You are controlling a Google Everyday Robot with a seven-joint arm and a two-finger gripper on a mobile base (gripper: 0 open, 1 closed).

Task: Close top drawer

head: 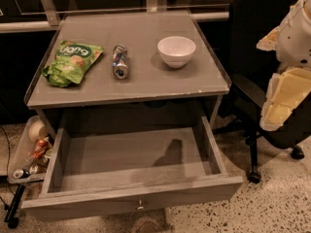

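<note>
The top drawer [97, 200] is a wide grey wooden drawer pulled far out of the grey cabinet toward me. Its shallow box is empty, with a shadow on its floor. A small round metal knob [140, 207] sits at the centre of its front panel, near the bottom edge of the view. My gripper [274, 113], cream and yellow, hangs at the right edge of the view. It is to the right of the drawer's right side wall, above it and apart from it, and it holds nothing that I can see.
On the cabinet top [146, 86] lie a green snack bag [73, 61], a can on its side [120, 61] and a white bowl [176, 50]. A black office chair [252, 57] stands right of the cabinet. A tray of trash [31, 152] sits low at the left.
</note>
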